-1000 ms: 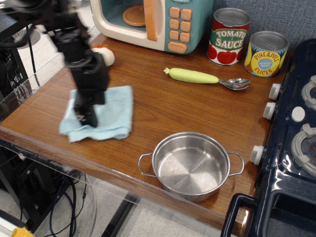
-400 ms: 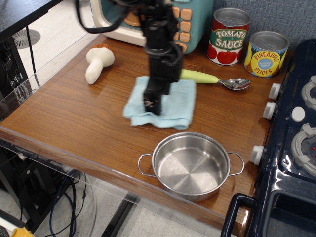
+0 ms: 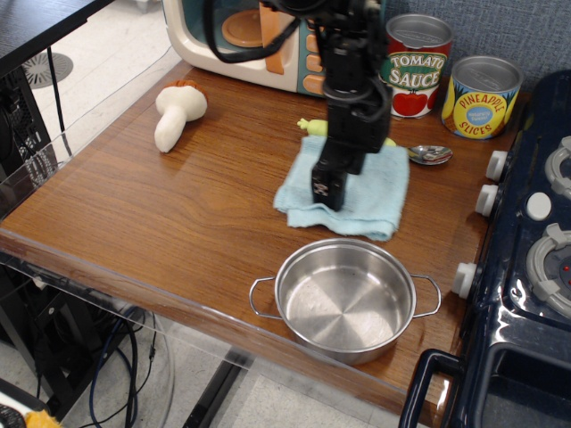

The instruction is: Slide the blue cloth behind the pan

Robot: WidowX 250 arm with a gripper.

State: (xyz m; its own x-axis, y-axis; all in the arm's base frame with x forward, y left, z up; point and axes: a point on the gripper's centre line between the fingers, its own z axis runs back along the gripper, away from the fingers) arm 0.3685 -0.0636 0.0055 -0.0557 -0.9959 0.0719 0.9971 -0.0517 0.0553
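Pincer (image 3: pixel 327 198) is pressing down onto the blue cloth (image 3: pixel 368 192), tip planted near the cloth's left-front part; whether its jaws are apart or closed, cannot tell, the black body is hiding them. Cloth is lying flat on the tabletop (image 3: pixel 178 205), spreading mostly to the right of and a bit behind the pincer, roughly square so no real long axis. Front edge of the cloth is sitting just beyond the pan (image 3: pixel 345 299), close to its far rim, maybe just touching, hard to say. Pan is lying directly in front of the pincer, toward the camera, slightly to the right. So the cloth is already sitting behind the pan, about centred on it; judging the slide as still under way. Some way to the right still looks left. Spoon (image 3: pixel 430 152) with its green handle is lying behind the pincer, handle partly under the cloth's far edge; pushing further back is risking dragging it. Tomato can (image 3: pixel 416 65) is standing further behind, well apart.
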